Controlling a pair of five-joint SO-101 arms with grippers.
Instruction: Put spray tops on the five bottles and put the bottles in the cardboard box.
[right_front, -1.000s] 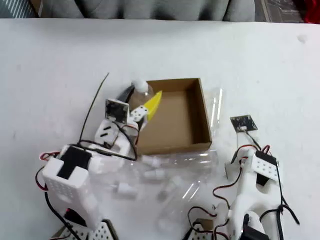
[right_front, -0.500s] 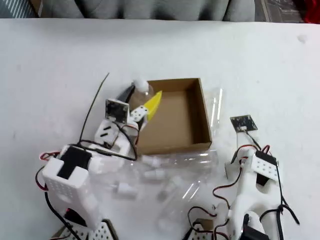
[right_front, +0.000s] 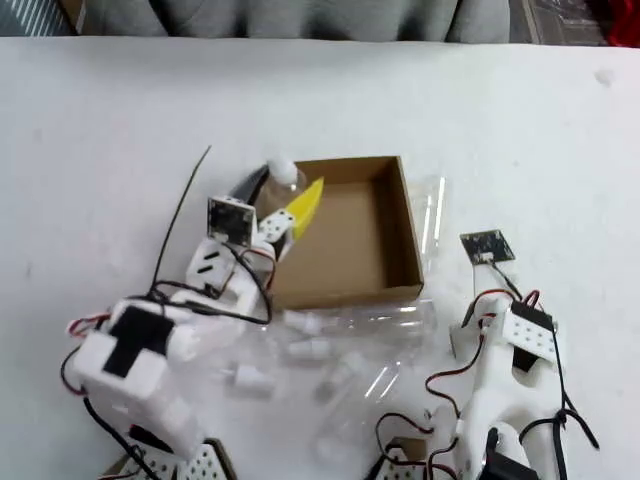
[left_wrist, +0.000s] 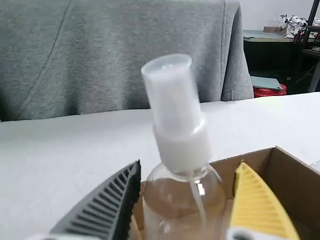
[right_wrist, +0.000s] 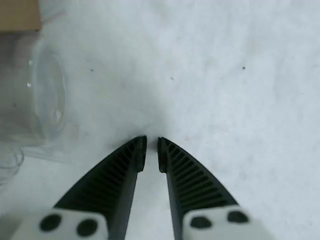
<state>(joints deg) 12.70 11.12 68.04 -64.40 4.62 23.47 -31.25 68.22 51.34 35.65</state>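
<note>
**Open fingers around a capped bottle at the box's corner**

Your left gripper (right_front: 290, 183) has its fingers open around a clear bottle (left_wrist: 182, 200). The bottle is upright at the far left corner of the box (right_front: 345, 235), which sits near the middle of the tabletop (right_front: 120, 110). A white spray top (left_wrist: 175, 115) sits on the bottle's neck, and its thin tube shows through the clear wall. In the left wrist view, the black finger (left_wrist: 107, 210) stands on one side of the bottle and the yellow finger (left_wrist: 260, 205) on the other. The box's brown wall lies behind them. You cannot tell whether the bottle's base rests on the box floor.

Your right gripper (right_wrist: 151, 145) hangs over bare tabletop to the right of the box, toward the near edge. Its two black fingers are drawn together with only a slit between the tips, and they hold nothing. A lying bottle (right_wrist: 45, 100), clear and on its side, rests near the gripper, next to a corner of the box.

More bottles (right_front: 360, 325) lie on their sides between the box's near wall and the tabletop's near edge. A side bottle (right_front: 430, 215) lies along the box's right wall. White loose tops (right_front: 310, 350) are scattered among the bottles in front of the box.
</note>
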